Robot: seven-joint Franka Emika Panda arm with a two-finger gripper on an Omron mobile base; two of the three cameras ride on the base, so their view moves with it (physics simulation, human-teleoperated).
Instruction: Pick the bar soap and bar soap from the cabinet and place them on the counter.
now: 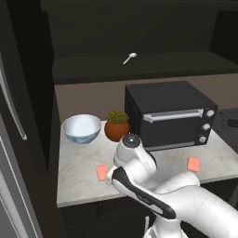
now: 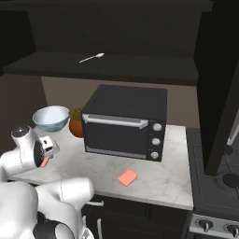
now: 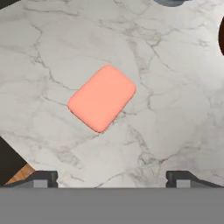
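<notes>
- Both soaps lie flat on the counter (image 1: 79, 162) — one (image 1: 102, 172) near the left front, the other (image 1: 193, 163) right, before the oven (image 1: 169, 114).
- Gripper (image 3: 112, 178) hovers over the left soap, wide and empty — apparently just freed.
- Cabinet (image 1: 139, 42) stands open, a spoon (image 1: 129, 57) on its shelf.

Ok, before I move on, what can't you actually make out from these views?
- Left base view: the arm covers part of the left soap; the gripper itself is hidden behind the wrist.
- Right base view: the left soap is a sliver behind the hand; the oven partly hides the plant pot.
- Hand view: only the fingertips show, wide apart; the frame's top edge crops the bowl.
- Spoon on the cabinet shelf: too small for detail.
</notes>
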